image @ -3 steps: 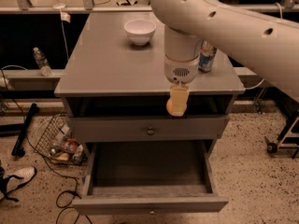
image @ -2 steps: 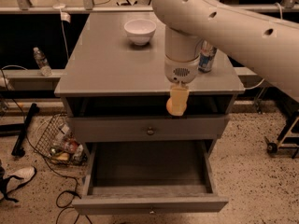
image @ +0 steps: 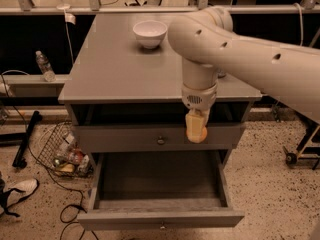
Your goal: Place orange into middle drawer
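The orange (image: 198, 134) sits between the pale fingers (image: 192, 121) of my gripper (image: 196, 130), which is shut on it. The gripper hangs from the white arm (image: 235, 49) in front of the upper drawer front with the knob (image: 160, 140), right of the knob. The middle drawer (image: 160, 176) is pulled open below it, with a dark, empty interior and a plain front panel (image: 160, 218). The orange is above the drawer's back right part.
A white bowl (image: 150, 33) stands at the back of the grey cabinet top (image: 115, 69). A wire basket with clutter (image: 67, 156) and cables lie on the floor to the left, and a water bottle stands on a ledge behind them. A wheeled stand (image: 300, 151) is on the right.
The gripper has moved down and slightly right with the orange, from the cabinet top's front edge to in front of the upper drawer front. The drawer and bowl have not moved.
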### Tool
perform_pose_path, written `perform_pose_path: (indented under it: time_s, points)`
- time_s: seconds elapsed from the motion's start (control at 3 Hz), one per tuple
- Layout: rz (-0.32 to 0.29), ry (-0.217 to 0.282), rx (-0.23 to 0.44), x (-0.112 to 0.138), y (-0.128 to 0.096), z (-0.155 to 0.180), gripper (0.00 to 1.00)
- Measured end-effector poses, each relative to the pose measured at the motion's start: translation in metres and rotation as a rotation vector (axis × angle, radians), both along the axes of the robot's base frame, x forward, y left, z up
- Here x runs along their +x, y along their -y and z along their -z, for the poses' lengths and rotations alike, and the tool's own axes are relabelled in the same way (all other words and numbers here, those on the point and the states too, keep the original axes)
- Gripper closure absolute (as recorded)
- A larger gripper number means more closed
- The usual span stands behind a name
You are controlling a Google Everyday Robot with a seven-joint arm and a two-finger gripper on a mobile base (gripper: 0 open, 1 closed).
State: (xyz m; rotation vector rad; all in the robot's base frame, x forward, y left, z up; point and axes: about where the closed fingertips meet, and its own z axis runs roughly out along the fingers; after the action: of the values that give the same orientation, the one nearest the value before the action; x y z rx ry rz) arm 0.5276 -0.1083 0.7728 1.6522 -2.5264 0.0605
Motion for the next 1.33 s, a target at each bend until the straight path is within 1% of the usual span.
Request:
perform_pose_path:
  time_s: [0.33, 0.67, 1.0, 1.33]
  points:
    - [0.17, 0.009, -0.042, -0.018, 0.015, 0.029, 1.0]
    - [0.335, 0.067, -0.055, -0.037, 0.028, 0.056, 1.0]
    - [0.468, 0.127, -0.028, -0.046, 0.036, 0.087, 1.0]
    - [0.557, 0.167, 0.037, -0.044, 0.038, 0.122, 1.0]
